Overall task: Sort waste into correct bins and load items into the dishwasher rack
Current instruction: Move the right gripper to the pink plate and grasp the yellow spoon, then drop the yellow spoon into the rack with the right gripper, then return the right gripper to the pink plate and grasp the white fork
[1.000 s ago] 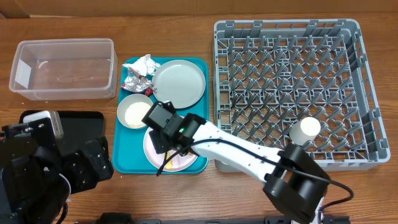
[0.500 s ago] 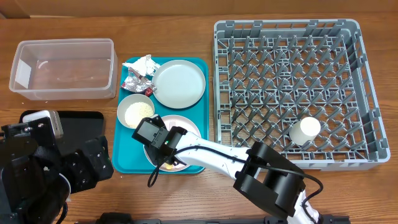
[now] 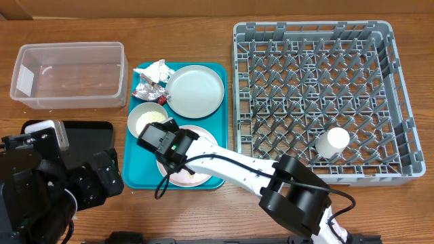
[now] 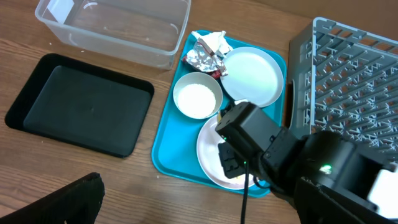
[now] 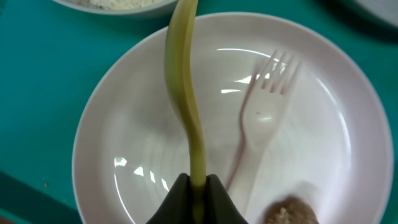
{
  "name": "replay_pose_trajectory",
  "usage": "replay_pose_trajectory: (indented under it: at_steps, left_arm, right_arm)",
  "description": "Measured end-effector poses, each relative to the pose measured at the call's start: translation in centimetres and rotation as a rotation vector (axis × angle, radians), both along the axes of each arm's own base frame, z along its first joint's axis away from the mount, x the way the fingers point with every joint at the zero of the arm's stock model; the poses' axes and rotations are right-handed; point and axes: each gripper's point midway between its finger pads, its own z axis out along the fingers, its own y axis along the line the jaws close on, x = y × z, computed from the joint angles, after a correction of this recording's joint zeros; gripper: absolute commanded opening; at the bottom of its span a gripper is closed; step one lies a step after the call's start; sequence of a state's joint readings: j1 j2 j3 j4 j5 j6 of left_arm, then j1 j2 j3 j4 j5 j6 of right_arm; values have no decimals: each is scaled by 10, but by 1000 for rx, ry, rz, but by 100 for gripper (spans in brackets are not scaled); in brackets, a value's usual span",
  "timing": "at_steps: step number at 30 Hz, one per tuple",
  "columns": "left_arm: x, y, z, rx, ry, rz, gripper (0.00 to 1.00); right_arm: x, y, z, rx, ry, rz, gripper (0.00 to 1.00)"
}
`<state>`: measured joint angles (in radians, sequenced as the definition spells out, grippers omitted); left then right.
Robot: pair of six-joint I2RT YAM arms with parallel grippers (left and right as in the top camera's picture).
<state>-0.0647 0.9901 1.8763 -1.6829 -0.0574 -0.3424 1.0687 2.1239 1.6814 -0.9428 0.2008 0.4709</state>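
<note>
Over the round pale pinkish-white plate (image 5: 118, 155) on the teal tray (image 5: 31, 93), my right gripper (image 5: 198, 185) pinches the slim pale-yellow plastic utensil (image 5: 182, 87) by one end; looks light, slick, may pivot.

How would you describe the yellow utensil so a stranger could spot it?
Find the teal tray beside the grey rack, then the pale pinkish plate at its robot-side end. Over that plate runs a slim utensil pinched in the right gripper; unlike the white fork beside it, it is pale yellow.
</note>
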Motion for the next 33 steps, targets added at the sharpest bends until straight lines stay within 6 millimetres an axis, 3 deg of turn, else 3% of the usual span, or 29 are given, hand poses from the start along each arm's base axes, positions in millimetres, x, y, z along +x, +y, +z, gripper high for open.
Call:
replay_pose_trajectory:
  at_steps: [6, 10, 12, 14, 17, 19, 20, 21, 23, 29, 33]
  left_arm:
    - [0, 0, 0, 0, 0, 0, 100]
    - [0, 0, 0, 0, 0, 0, 100]
    - [0, 0, 0, 0, 0, 0, 100]
    - [0, 0, 0, 0, 0, 0, 100]
    - [0, 0, 0, 0, 0, 0, 100]
    - [0, 0, 0, 0, 0, 0, 100]
    - [0, 0, 0, 0, 0, 0, 100]
    - [0, 0, 0, 0, 0, 0, 100]
    - [0, 0, 0, 0, 0, 0, 100]
    - [0, 0, 0, 0, 1, 0, 100]
    - [0, 0, 0, 0, 1, 0, 100]
  right_arm:
    - [12, -3, 45, -18, -61, -14, 4]
    - [29, -22, 97, 32, -109, -68, 4]
    - [55, -62, 130, 51, -138, -165, 4]
    - [85, -116, 148, 24, -148, -274, 4]
    - [112, -162, 142, -15, -142, -376, 4]
    - [123, -196, 111, -49, -85, -432, 4]
    - [122, -201, 100, -56, -57, -427, 21]
    - [123, -200, 96, -49, -56, -420, 36]
    - [122, -198, 85, -46, -43, -386, 46]
    - [113, -191, 81, -47, -9, -327, 51]
    - [98, -158, 85, 52, 32, -251, 49]
